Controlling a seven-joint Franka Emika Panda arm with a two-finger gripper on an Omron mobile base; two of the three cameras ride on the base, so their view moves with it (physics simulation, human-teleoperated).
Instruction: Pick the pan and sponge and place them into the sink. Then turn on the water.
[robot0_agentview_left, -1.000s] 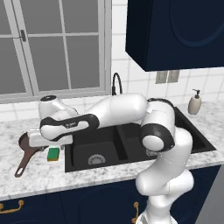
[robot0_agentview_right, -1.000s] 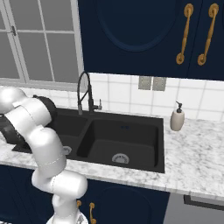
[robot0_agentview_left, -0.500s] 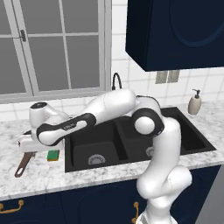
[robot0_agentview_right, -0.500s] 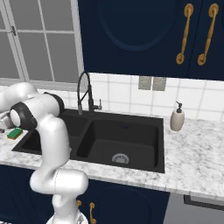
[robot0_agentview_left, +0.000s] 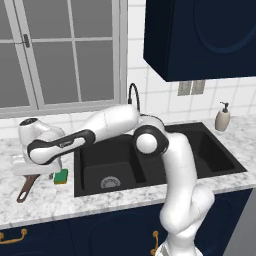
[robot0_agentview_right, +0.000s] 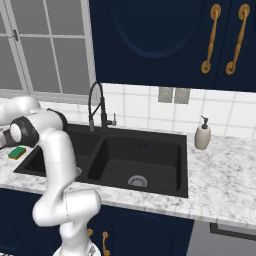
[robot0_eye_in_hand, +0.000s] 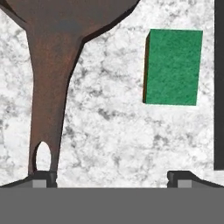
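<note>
In the hand view the pan (robot0_eye_in_hand: 65, 17) fills the upper left of the frame, its dark brown bowl cut off by the top edge and its long reddish-brown handle running down the left side to end, with its hanging hole, just above the left of the two fingers (robot0_eye_in_hand: 43, 178). The other fingertip sits low at the right of centre, so the fingers are spread wide with bare marbled counter (robot0_eye_in_hand: 113, 131) between them; they pinch nothing, and whether the left tip touches the handle's end cannot be told. The sponge (robot0_eye_in_hand: 173, 67) lies in the upper right of that frame, green top up with a thin darker edge along its left side, apart from the pan handle and just left of the dark strip of the sink (robot0_eye_in_hand: 219, 83) rim at the right edge. In the left base view the arm reaches across to the left of the frame and the hand hangs low over the counter at the middle left; the pan handle (robot0_agentview_left: 26, 187) pokes out below it toward the lower left, and the sponge (robot0_agentview_left: 61, 176) rests just beside the sink's (robot0_agentview_left: 150, 155) left rim. In the right base view the sponge (robot0_agentview_right: 17, 152) shows at the left edge beside the sink (robot0_agentview_right: 145, 160), in full view just below the arm.
</note>
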